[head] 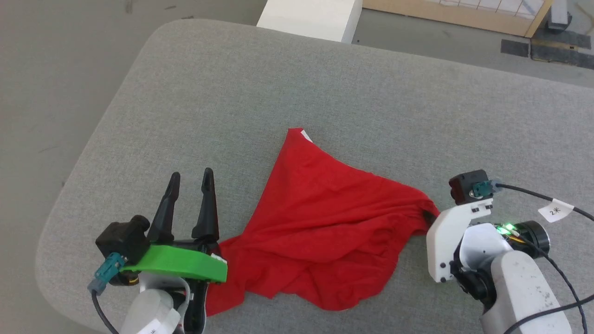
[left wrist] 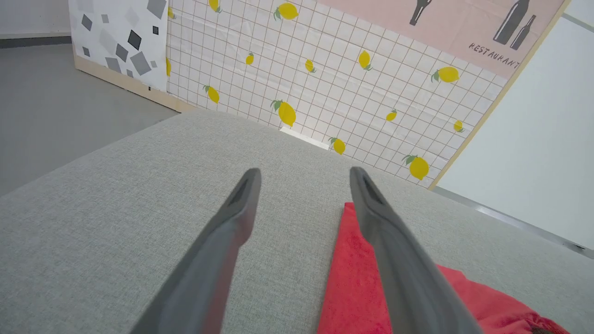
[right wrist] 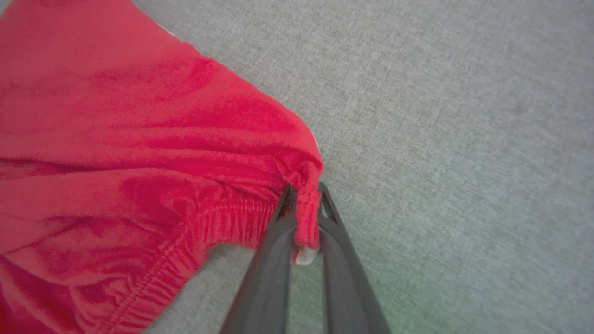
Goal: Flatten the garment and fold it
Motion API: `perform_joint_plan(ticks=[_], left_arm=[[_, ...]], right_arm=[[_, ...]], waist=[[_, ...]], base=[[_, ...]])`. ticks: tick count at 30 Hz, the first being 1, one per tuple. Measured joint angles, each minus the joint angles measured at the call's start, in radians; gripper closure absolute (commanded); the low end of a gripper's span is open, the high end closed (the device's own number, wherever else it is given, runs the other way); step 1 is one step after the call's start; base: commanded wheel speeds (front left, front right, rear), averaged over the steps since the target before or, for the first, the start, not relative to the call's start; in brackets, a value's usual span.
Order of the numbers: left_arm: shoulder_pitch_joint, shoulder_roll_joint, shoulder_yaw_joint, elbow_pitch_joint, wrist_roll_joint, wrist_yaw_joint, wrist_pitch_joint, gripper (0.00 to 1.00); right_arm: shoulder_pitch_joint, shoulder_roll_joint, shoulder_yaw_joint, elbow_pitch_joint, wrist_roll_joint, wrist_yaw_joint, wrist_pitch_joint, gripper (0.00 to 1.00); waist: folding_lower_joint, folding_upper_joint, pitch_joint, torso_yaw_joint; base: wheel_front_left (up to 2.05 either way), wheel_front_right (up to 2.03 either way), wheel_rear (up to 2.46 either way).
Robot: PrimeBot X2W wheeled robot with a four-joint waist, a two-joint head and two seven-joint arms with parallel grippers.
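The garment [head: 320, 227] is a crumpled bright red pair of shorts lying on the grey padded table [head: 325, 83], with one corner pointing away from me. In the right wrist view its gathered elastic waistband [right wrist: 222, 222] bunches toward my right gripper [right wrist: 304, 195], which is shut on a pinched corner of the fabric at the garment's right end. My left gripper [head: 191, 178] stands open just left of the garment, over bare table. In the left wrist view the two fingers [left wrist: 236, 208] are spread wide, with red cloth [left wrist: 357, 278] under the right one.
A white block [head: 311, 18] stands beyond the table's far edge. A lemon-patterned panel [left wrist: 348, 69] rises behind the table. Grey floor [head: 55, 69] lies to the left. The far half of the table is bare grey fabric.
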Motion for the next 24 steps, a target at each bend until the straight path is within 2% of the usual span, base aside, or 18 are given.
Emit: perform_joint_plan(ticks=[3, 6, 9, 12, 16, 19, 20, 21, 24], left_arm=[[0.000, 0.000, 0.000, 0.003, 0.000, -0.002, 0.000, 0.00], [0.001, -0.001, -0.003, 0.007, 0.000, -0.002, 0.000, 0.00], [0.001, -0.001, -0.004, 0.012, 0.000, -0.002, 0.000, 0.00], [0.002, -0.002, -0.003, 0.012, 0.000, -0.002, 0.000, 0.00], [0.004, -0.002, -0.007, 0.022, 0.000, -0.002, 0.000, 0.00], [0.005, -0.002, -0.008, 0.030, 0.000, -0.001, 0.000, 0.00], [0.006, -0.002, -0.008, 0.032, 0.000, -0.001, 0.000, 0.00], [0.007, -0.003, -0.009, 0.036, 0.000, -0.001, 0.000, 0.00], [0.012, -0.003, -0.008, 0.048, 0.000, -0.001, 0.000, 0.00]], right_arm=[[0.027, -0.013, -0.010, -0.046, -0.010, 0.000, 0.021, 1.00], [0.069, -0.078, -0.046, -0.111, -0.006, 0.000, 0.054, 1.00], [0.120, -0.144, -0.135, -0.176, -0.006, 0.000, 0.089, 1.00], [0.164, -0.178, -0.227, -0.230, -0.008, 0.000, 0.118, 1.00], [0.195, -0.184, -0.313, -0.254, -0.014, 0.000, 0.136, 1.00], [0.203, -0.162, -0.355, -0.249, -0.013, 0.000, 0.140, 1.00], [0.203, -0.152, -0.363, -0.248, -0.009, 0.000, 0.136, 0.56], [0.203, -0.139, -0.368, -0.246, -0.005, 0.000, 0.126, 0.00], [0.203, -0.107, -0.374, -0.247, 0.002, 0.000, 0.095, 0.00]], waist=[[0.0000, 0.0000, -0.008, -0.003], [0.0000, 0.0000, -0.017, -0.008], [0.0000, 0.0000, -0.028, -0.012], [0.0000, 0.0000, -0.037, -0.021], [0.0000, 0.0000, -0.046, -0.037], [0.0000, 0.0000, -0.056, -0.048], [0.0000, 0.0000, -0.059, -0.051], [0.0000, 0.0000, -0.063, -0.055], [0.0000, 0.0000, -0.076, -0.068]], base=[[0.00, 0.00, 0.00], [0.00, 0.00, 0.00], [0.00, 0.00, 0.00], [0.00, 0.00, 0.00], [0.00, 0.00, 0.00], [0.00, 0.00, 0.00], [0.00, 0.00, 0.00], [0.00, 0.00, 0.00], [0.00, 0.00, 0.00]])
